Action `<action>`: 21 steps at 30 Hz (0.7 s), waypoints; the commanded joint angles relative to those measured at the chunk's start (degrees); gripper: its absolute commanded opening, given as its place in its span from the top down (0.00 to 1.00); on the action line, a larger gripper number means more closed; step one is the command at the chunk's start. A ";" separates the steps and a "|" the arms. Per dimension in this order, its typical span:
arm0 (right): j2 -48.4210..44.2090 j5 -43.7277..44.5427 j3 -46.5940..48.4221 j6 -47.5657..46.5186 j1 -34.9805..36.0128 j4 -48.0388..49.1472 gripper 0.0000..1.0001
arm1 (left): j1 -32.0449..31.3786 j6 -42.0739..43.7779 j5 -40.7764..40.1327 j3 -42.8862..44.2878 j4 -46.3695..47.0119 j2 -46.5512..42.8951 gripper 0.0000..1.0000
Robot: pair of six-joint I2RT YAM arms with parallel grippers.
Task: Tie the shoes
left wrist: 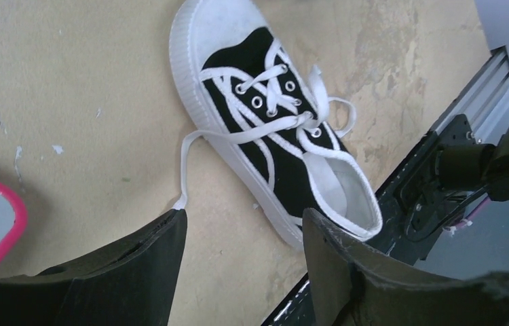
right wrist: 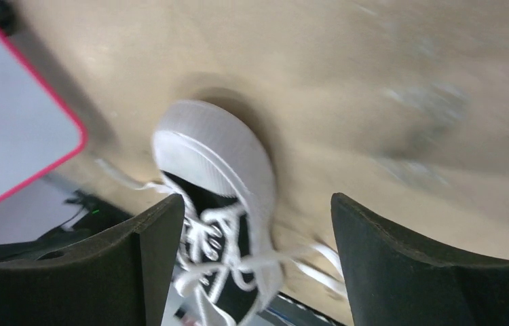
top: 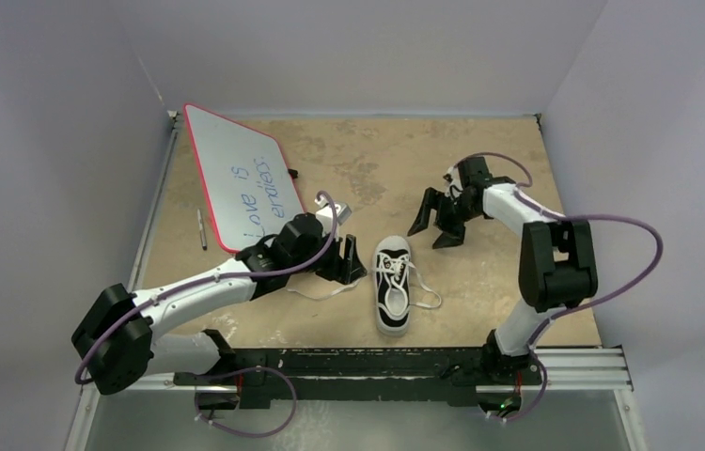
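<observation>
Black sneaker (top: 392,299): 1. Left tool (left wrist: 243,223) spread; right tool (right wrist: 257,207) spread: 2 total.

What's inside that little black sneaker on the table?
The sneaker shows only pale lining in its heel opening, nothing tucked in. Further forward, the white laces and upper cover the inside, so the toe end cannot be seen.

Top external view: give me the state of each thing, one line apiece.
sneaker: upright on its sole, untied
laces: loose, ends trailing off both sides
whiteboard: written on
pen: lying beside the whiteboard
left pincer: open, nothing gripped
right pincer: open, nothing gripped
</observation>
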 commanded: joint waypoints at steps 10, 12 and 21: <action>-14.74 17.54 -5.96 -10.70 7.98 -19.44 0.23 | -0.27 10.71 -0.63 3.89 7.46 10.40 0.48; -15.07 17.08 -7.45 -9.62 10.00 -16.40 0.22 | -0.34 11.30 0.11 3.74 8.73 10.02 0.47; -20.45 21.78 -14.94 -1.46 16.57 2.80 0.33 | -0.27 10.87 -5.00 0.23 9.70 6.41 0.43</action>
